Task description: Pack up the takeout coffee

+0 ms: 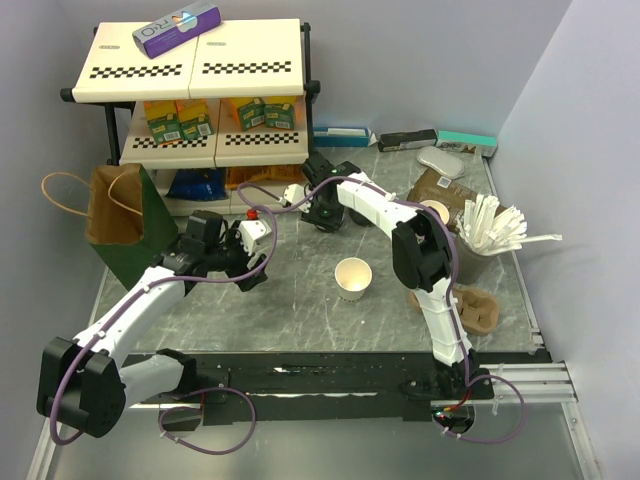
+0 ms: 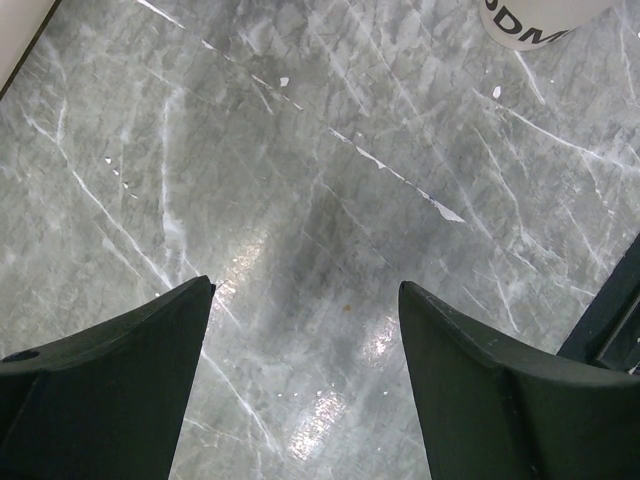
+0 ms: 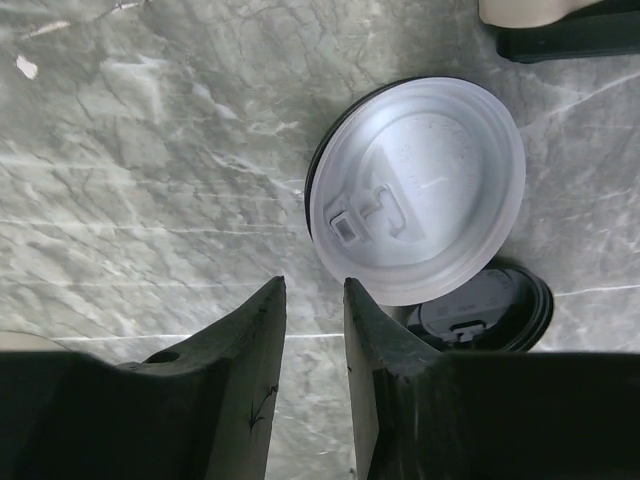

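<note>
One white paper cup (image 1: 353, 278) stands open-mouthed in the middle of the marble table; its base shows at the top edge of the left wrist view (image 2: 530, 20). A second cup (image 1: 434, 211) sits further right, beside the tumbler. My left gripper (image 1: 256, 272) (image 2: 305, 285) hovers left of the middle cup, jaws wide open over bare table. My right gripper (image 1: 320, 216) (image 3: 314, 288) is at the back by the shelf, jaws a narrow gap apart with nothing between them. Just right of its fingertips a white lid (image 3: 418, 190) lies on a black lid, with another black lid (image 3: 490, 310) beside it.
A brown paper bag (image 1: 112, 205) with a green side stands at the left. The shelf (image 1: 190, 60) fills the back left. A grey tumbler of white sticks (image 1: 490, 232) and a brown pulp tray (image 1: 478, 308) sit at the right. Boxes line the back wall.
</note>
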Tool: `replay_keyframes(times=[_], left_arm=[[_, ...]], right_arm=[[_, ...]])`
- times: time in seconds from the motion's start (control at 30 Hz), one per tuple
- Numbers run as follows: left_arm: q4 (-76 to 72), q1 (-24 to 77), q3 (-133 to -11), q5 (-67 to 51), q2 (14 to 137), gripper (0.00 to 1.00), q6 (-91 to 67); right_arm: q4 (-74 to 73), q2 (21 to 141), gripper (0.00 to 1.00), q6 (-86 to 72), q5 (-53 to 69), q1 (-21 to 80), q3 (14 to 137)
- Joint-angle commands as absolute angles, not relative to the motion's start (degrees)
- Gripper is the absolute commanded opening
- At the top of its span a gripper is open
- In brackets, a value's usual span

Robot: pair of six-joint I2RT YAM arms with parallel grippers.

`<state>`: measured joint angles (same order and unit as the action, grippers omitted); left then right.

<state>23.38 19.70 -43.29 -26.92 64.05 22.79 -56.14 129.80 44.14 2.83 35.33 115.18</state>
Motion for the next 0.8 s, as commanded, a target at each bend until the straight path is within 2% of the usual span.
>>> replay_keyframes(times=[0.0,0.57,0.67,0.77], left_arm=[[21.9,19.5,-43.9,-28.1,64.6,0.81,21.9],[21.6,19.5,-45.5,-28.2,66.4,0.81,21.2],[21.6,19.5,-45.6,-28.1,66.6,0.81,21.2],[21.5,19.5,-45.8,-28.0,66.7,0.81,21.2]], right_arm=[[-55.9,128.1,0.36,49.5,3.5,35.3,116.3],[-57.0,131.4,0.33,55.5,3.0,34.2,117.8],[-57.4,131.8,0.28,55.6,3.0,34.1,118.4],[-57.6,131.7,0.18,55.7,3.3,34.1,118.8]])
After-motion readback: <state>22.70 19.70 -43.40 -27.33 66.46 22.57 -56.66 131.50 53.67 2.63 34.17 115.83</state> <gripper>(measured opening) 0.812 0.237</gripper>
